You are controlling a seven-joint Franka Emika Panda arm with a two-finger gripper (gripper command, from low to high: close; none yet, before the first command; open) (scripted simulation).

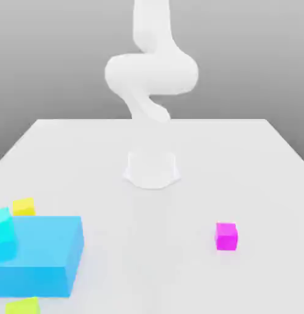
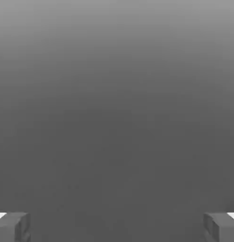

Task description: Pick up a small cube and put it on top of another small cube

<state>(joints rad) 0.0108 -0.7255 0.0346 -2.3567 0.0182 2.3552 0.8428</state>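
Grey backdrop behind the white worktop (image 1: 179,202), I judge nothing done yet: my end effector (image 2: 117,227) stands wide apart and empty, the magenta cube (image 1: 226,236) and yellow cube (image 1: 23,206) well apart.

Soft, even light washes the pale desk (image 1: 240,159); shadows are faint, edges look blurred; the hand view is dim grey.

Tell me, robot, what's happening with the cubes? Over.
Gripper open, holding nothing. Pink cube alone on table. Yellow cube behind big blue block. No stacking yet.
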